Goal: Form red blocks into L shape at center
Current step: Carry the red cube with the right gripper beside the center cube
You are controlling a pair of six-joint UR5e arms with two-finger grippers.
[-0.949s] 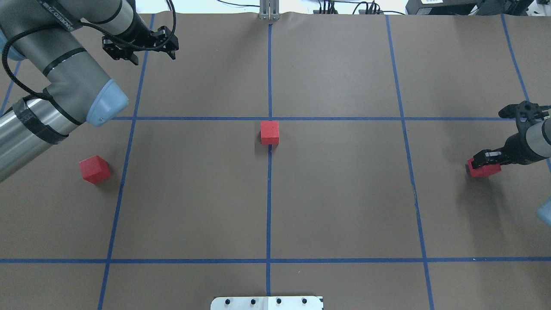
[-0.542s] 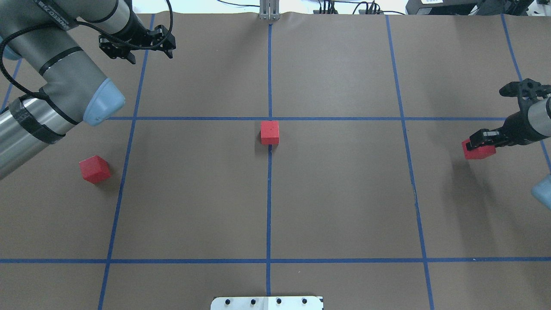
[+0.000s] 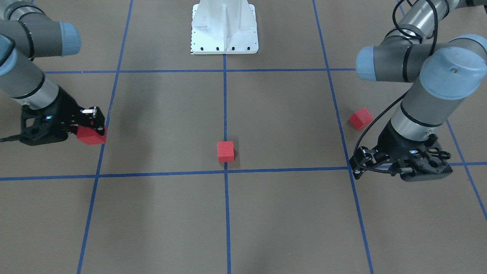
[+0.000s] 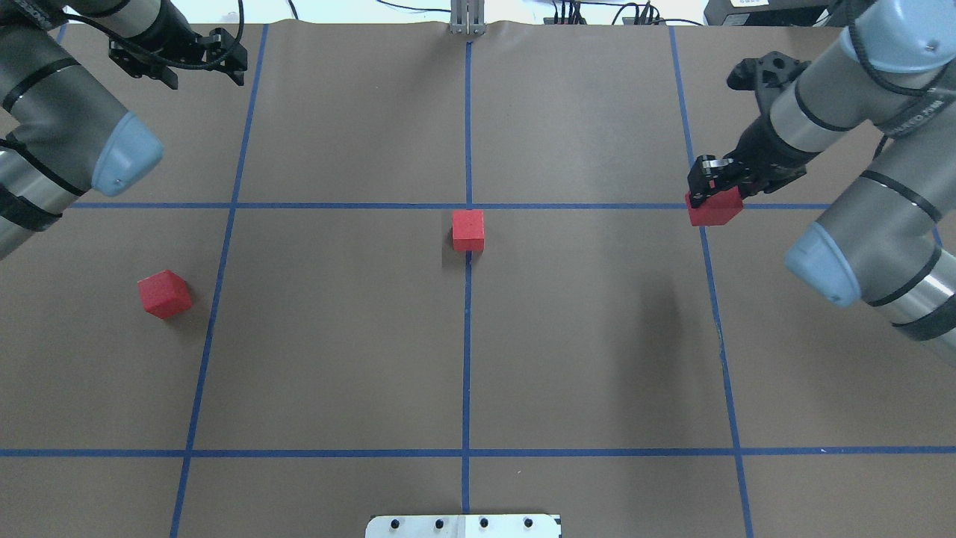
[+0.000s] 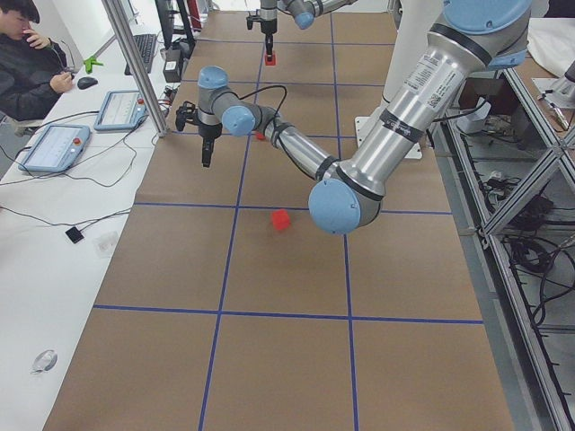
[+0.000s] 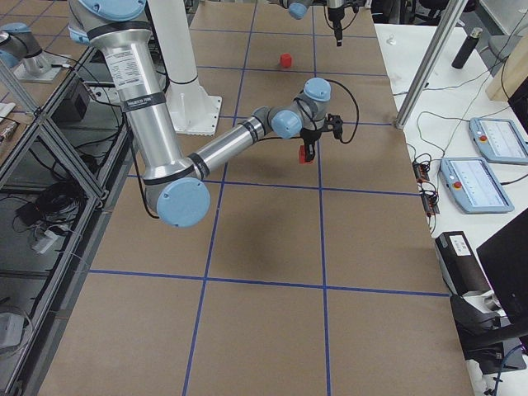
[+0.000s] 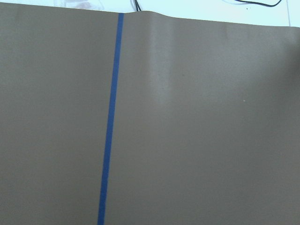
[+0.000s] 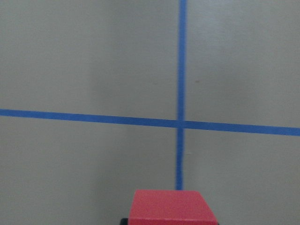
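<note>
Red blocks [image 4: 467, 229] are scattered: one block [image 3: 225, 151] beside the center [image 4: 468, 205], another block [image 4: 164, 294] far left, a third block [image 4: 717, 211] gripped by the right end effector [image 4: 712, 196]; the left end effector [image 4: 206, 79] is spread wide

My left arm [image 4: 56, 104] and right arm [image 4: 889, 202] are grey and silver tubes with pale blue caps [image 4: 123, 161] at the joints. One cap shows a small screw [image 3: 451, 69]. White lettering [image 4: 922, 116] marks a black band. The left gripper [image 4: 203, 73] and right gripper [image 4: 713, 198] are black, and a thin black cable [image 3: 368, 130] trails to the left one. The white base [image 3: 224, 26] has a row of dark bolts [image 3: 217, 48].
</note>
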